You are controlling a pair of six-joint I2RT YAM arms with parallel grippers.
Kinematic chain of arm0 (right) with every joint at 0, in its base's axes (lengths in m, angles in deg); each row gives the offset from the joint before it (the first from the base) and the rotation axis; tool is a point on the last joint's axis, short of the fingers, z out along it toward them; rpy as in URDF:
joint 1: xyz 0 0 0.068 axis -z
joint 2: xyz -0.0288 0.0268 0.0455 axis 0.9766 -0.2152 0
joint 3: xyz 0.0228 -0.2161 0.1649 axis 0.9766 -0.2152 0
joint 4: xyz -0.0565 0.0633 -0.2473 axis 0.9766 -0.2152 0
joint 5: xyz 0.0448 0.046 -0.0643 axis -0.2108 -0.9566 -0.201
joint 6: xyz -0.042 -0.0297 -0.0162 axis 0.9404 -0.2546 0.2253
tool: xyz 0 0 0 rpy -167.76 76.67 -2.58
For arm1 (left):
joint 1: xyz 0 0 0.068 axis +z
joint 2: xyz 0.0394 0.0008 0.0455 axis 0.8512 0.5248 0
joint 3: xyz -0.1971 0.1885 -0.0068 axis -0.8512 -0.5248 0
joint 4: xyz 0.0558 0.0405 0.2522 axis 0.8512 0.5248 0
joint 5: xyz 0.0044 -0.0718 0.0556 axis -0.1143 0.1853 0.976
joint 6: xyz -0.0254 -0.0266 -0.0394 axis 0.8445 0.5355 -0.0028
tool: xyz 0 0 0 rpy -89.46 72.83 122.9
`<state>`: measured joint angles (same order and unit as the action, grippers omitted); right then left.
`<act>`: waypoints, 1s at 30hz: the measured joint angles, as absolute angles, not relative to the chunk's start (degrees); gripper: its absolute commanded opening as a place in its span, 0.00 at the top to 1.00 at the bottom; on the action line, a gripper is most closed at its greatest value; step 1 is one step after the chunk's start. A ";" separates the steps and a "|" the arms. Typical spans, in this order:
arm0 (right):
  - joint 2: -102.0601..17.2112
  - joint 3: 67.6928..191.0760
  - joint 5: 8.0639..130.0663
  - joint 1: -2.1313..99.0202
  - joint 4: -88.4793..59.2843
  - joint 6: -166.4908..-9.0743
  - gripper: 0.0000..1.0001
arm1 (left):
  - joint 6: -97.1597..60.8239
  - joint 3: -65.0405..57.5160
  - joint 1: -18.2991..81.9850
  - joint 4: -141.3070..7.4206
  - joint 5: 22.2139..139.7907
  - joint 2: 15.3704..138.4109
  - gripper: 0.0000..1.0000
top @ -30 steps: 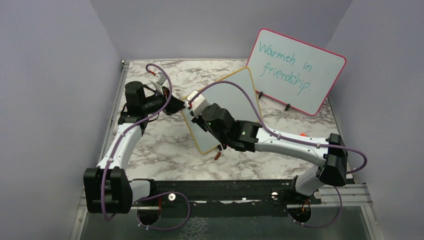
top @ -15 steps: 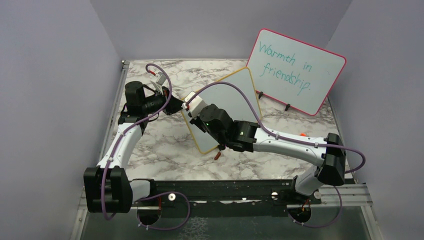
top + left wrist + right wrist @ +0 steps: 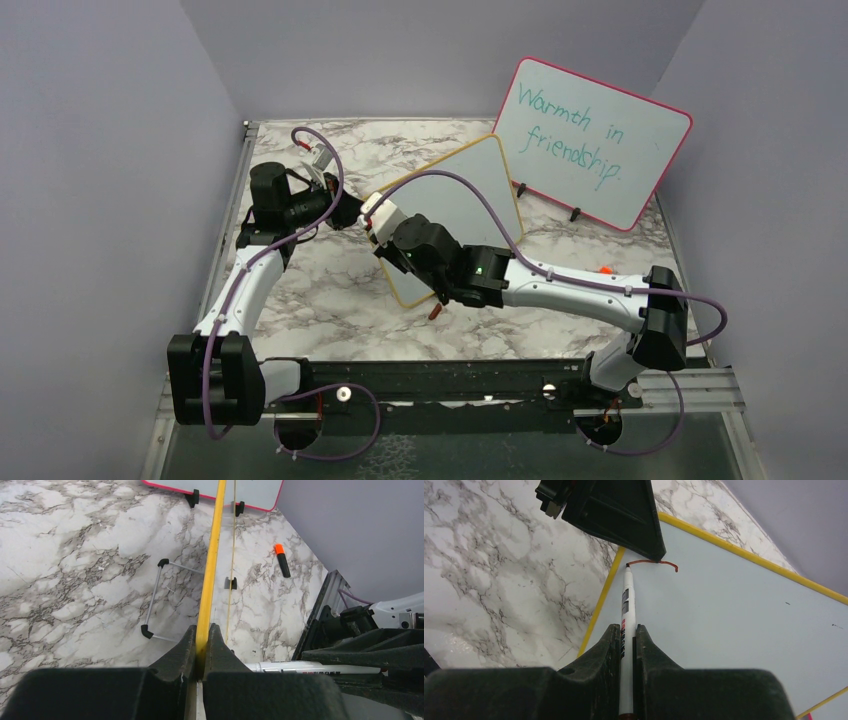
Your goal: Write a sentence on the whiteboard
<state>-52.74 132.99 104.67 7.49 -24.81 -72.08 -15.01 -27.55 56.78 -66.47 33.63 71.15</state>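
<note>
The whiteboard (image 3: pixel 462 190) with a thin yellow frame stands tilted mid-table; its surface (image 3: pixel 734 615) fills the right wrist view. My left gripper (image 3: pixel 202 632) is shut on its yellow edge (image 3: pixel 212 560), at the board's left corner (image 3: pixel 345 213). My right gripper (image 3: pixel 626 632) is shut on a white marker (image 3: pixel 626 610), its tip touching the board near that corner. A short red-brown stroke (image 3: pixel 654 563) is the only mark of the sentence. The right gripper (image 3: pixel 378 218) sits at the board's left end.
A pink-framed board (image 3: pixel 590 140) with teal writing stands at back right. An orange-capped marker (image 3: pixel 282 560) lies on the marble (image 3: pixel 75 570) to the right. A wire stand (image 3: pixel 160 600) lies behind the whiteboard. Grey walls enclose the table.
My right arm has shifted slightly left along the board, keeping the marker near the left corner. The left arm and board have stayed in place.
</note>
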 measured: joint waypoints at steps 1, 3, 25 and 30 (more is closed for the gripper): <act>-52.74 132.99 104.67 7.49 -24.83 -72.08 0.99 | -15.01 -27.55 56.78 -66.47 33.63 71.15 1.00; -52.74 132.99 104.67 7.49 -24.92 -72.08 0.99 | -15.01 -27.55 56.78 -66.47 33.63 71.15 1.00; -52.69 132.34 106.16 7.16 -27.61 -72.65 0.99 | -15.01 -27.29 56.82 -66.42 33.67 71.59 1.00; -52.30 131.46 107.45 7.03 -28.26 -73.22 0.99 | -15.01 -27.18 56.85 -66.42 33.67 71.68 1.00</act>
